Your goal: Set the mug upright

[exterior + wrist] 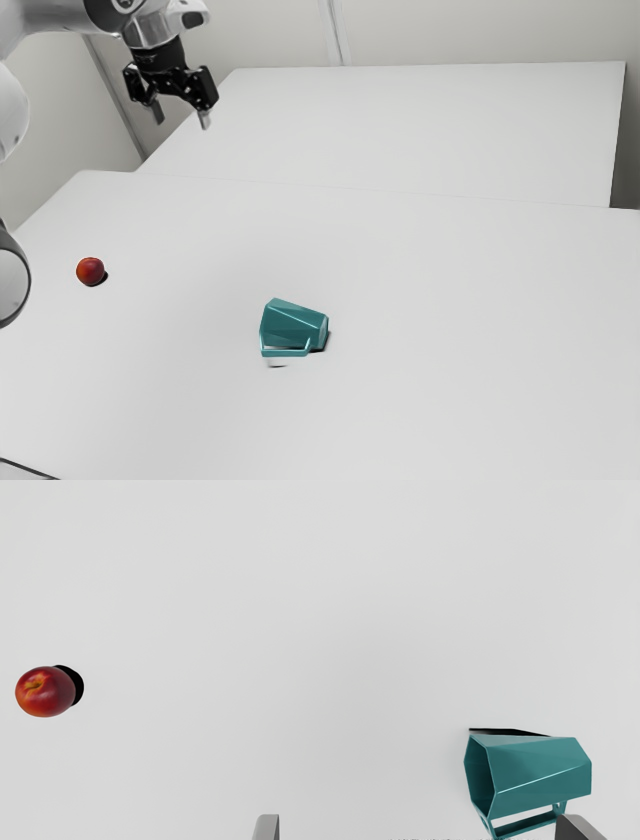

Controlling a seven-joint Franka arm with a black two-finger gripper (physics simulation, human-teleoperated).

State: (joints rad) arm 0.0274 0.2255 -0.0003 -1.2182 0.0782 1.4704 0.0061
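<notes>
On the worktop, the mug lies on its side, mouth towards the fruit, which sits well apart, nearer the exterior view's left.

The mug, at six o'clock in the exterior view, is plain teal, darker inside, with a pale streak along one edge. The fruit, at nine o'clock there, is red, mottled orange and yellow. The gripper is black with grey fingertips; the worktop, plain pale grey.
</notes>
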